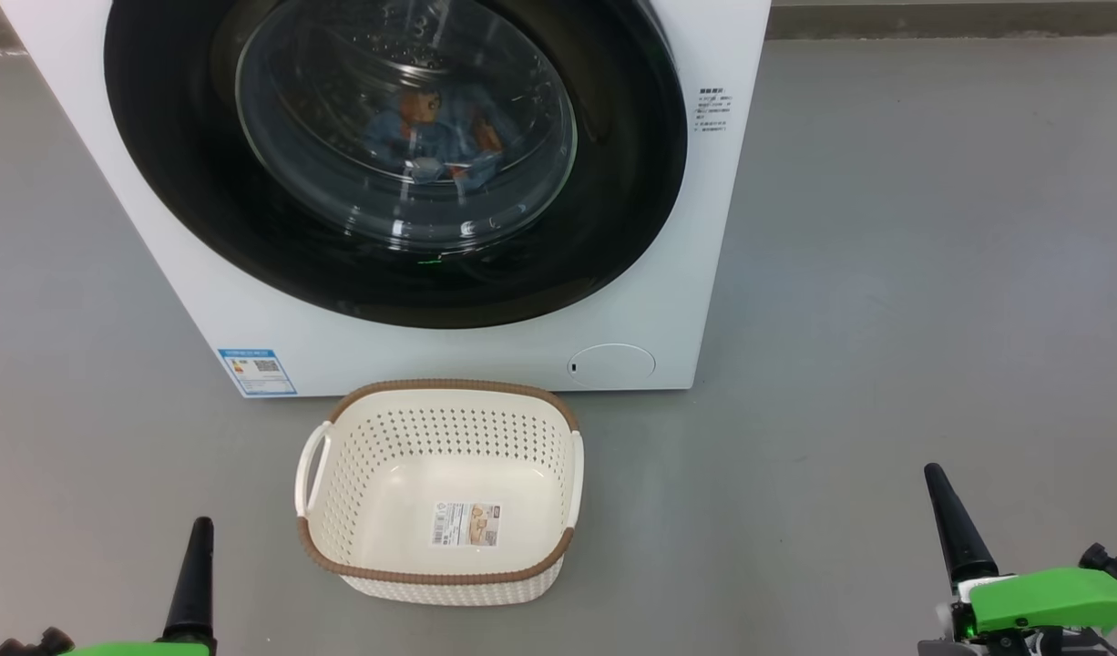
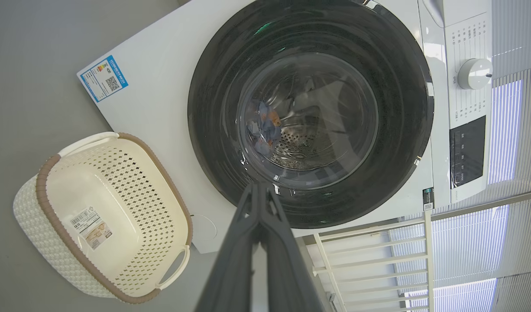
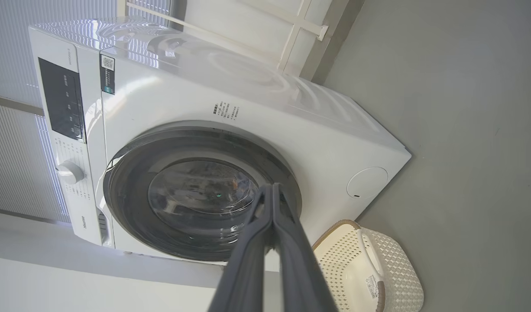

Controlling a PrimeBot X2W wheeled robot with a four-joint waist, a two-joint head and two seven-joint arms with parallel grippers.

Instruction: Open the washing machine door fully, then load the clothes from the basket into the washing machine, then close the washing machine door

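The left gripper (image 1: 200, 533) and right gripper (image 1: 934, 474) hang with fingers pressed together on nothing, well back from the washing machine (image 1: 358, 351), one before its left corner and the other out past its right side. The empty basket (image 1: 440, 576) stands just before the machine's front, the washing machine door (image 1: 203, 210) lies flush against it, and the clothes (image 1: 431, 128) show through the glass. The work looks done: check only that the door's right edge is latched, pressing the black ring, not the glass, if it needs seating.

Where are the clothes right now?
In the head view, upper centre, the clothes lie inside the washing machine, behind its closed door, beyond the empty basket.
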